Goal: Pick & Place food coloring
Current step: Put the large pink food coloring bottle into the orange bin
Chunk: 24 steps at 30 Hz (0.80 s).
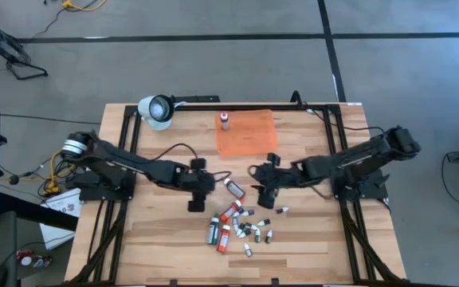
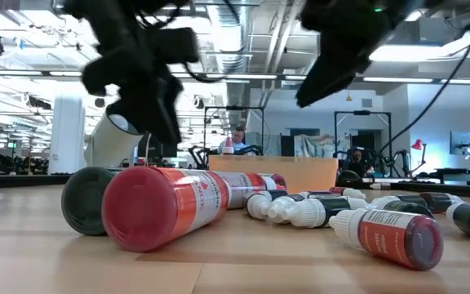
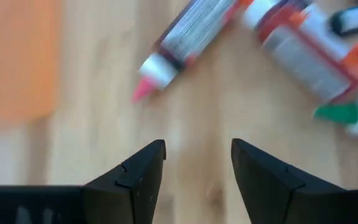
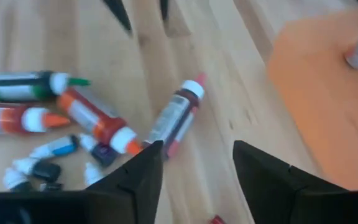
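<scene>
A pale wooden slatted table [image 1: 166,239] was seen from above, with two dark robot arms reaching in from either side towards its middle. A heap of small food coloring bottles [image 1: 236,226], red, orange, green and dark with white caps, lay scattered on the wood in front of the arms. One pink-tipped bottle with a white label [image 1: 234,189] lay on its side apart from the heap, between the two grippers.

The left gripper [image 1: 197,201] was held just left of that bottle, beside the heap's upper edge. In its wrist view its two dark fingers [image 3: 143,175] stood parted over bare wood, nothing between them, and the pink-tipped bottle [image 3: 185,43] lay just beyond their tips.

The right gripper [image 1: 260,191] was held just right of the same bottle. Its fingers [image 4: 135,180] were likewise spread apart and gripped nothing; the pink-tipped bottle [image 4: 178,117] lay just ahead of them, the heap beside it.

A flat orange rectangular mat [image 1: 247,132] lay at the table's far side, with one small red bottle with a white cap [image 1: 224,120] standing on its left edge, well apart from both grippers.
</scene>
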Tool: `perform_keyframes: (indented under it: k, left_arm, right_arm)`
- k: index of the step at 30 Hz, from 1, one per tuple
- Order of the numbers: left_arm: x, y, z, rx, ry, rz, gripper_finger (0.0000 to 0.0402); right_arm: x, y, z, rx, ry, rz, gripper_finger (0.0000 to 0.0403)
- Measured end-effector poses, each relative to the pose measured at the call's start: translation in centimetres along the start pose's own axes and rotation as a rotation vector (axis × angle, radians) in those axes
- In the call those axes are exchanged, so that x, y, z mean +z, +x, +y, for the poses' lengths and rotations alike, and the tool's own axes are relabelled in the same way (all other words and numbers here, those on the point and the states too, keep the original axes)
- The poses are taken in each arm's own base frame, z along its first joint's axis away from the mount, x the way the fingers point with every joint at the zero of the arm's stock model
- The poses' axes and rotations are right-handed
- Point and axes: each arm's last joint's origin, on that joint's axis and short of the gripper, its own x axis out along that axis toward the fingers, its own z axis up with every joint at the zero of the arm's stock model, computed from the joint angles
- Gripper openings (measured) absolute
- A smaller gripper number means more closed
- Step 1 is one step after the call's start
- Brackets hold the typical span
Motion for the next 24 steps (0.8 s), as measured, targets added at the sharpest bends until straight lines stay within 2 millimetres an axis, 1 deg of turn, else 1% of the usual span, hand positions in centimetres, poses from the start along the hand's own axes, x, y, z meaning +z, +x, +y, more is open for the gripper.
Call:
perform_keyframes:
  k: [5,9,10,12,14,16,17,18,20,22,24]
  left_arm:
    - [-3.6,-2.4,-0.6,0.121,-0.120,-0.062,0.0185]
    - [-6.4,-3.4,-1.0,0.170,-0.230,-0.163,0.0185]
    - [-6.7,-3.6,-1.0,0.162,-0.244,-0.182,0.0185]
    - [-7.5,-4.3,-0.8,0.135,-0.280,-0.203,0.0185]
    - [-8.0,-4.8,-0.6,0.123,-0.303,-0.224,0.0185]
    - [-8.1,-5.3,-0.4,0.115,-0.314,-0.246,0.0185]
    - [-8.2,-5.4,-0.5,0.108,-0.314,-0.260,0.0185]
    - [-8.4,-5.7,-0.5,0.103,-0.310,-0.264,0.0185]
    - [-8.7,-5.5,-0.8,0.099,-0.298,-0.265,0.0185]
    - [-9.5,-5.2,-1.1,0.109,-0.271,-0.248,0.0185]
    - [-10.1,-4.8,-1.3,0.114,-0.256,-0.236,0.0185]
  right_arm:
    - [2.6,2.6,0.2,0.038,0.013,0.092,0.0220]
    - [4.8,4.5,-0.6,0.057,0.036,0.184,0.0228]
    - [5.5,4.9,-0.8,0.067,0.048,0.192,0.0228]
    - [6.3,5.8,-1.4,0.052,0.063,0.259,0.0228]
    - [7.7,6.8,-1.7,0.046,0.079,0.271,0.0228]
    - [8.2,7.9,-1.9,0.028,0.080,0.344,0.0228]
    - [8.9,8.5,-1.9,0.031,0.085,0.348,0.0228]
    - [9.0,9.1,-1.9,0.028,0.085,0.380,0.0228]
    - [9.3,10.4,-2.0,0.013,0.083,0.440,0.0228]
    - [9.5,11.5,-2.0,0.004,0.077,0.487,0.0228]
    - [10.1,12.1,-2.2,-0.001,0.081,0.496,0.0228]
